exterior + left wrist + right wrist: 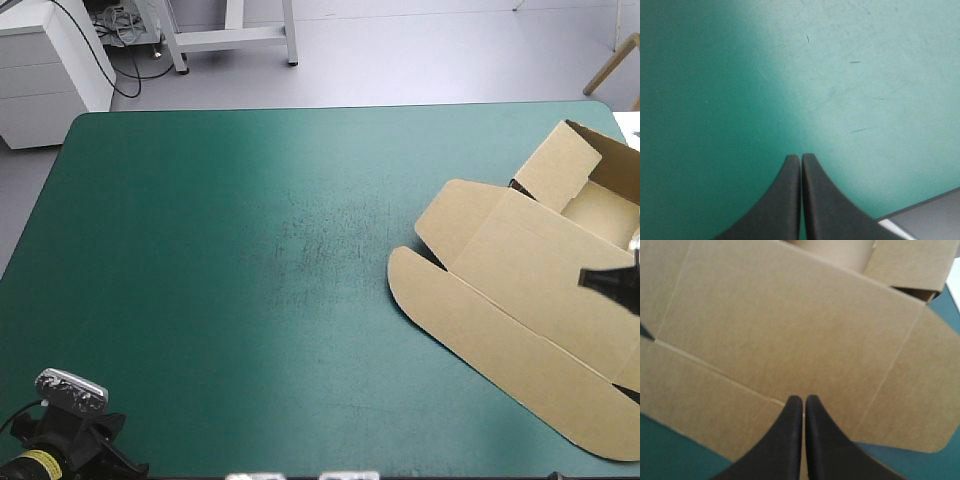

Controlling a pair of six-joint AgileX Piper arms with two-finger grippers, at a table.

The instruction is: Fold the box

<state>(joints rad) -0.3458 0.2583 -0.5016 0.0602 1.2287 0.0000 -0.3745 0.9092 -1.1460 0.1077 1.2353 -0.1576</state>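
Closest to us, our left tool (pixel 801 156) sits at the near left corner of the tabletop (pixel 230 260). Its two black fingers are pressed together into one point and aren't holding anything, with bare teal-green cover ahead of it and the tabletop's edge just beside it. The box (pixel 520 290) is well apart from that one, over on the right side. Its near part lies flat: a long strip with rounded ends, then a wide panel behind it. Our right tool (pixel 803 397) is clenched and empty too, its fingers meeting over that flat brown board, tips pointing toward the crease between strip and panel. They're well above the board, not touching it. Farther back, toward the far right corner, the box has walls standing up around a tray, with one flap raised on the tray's left side.
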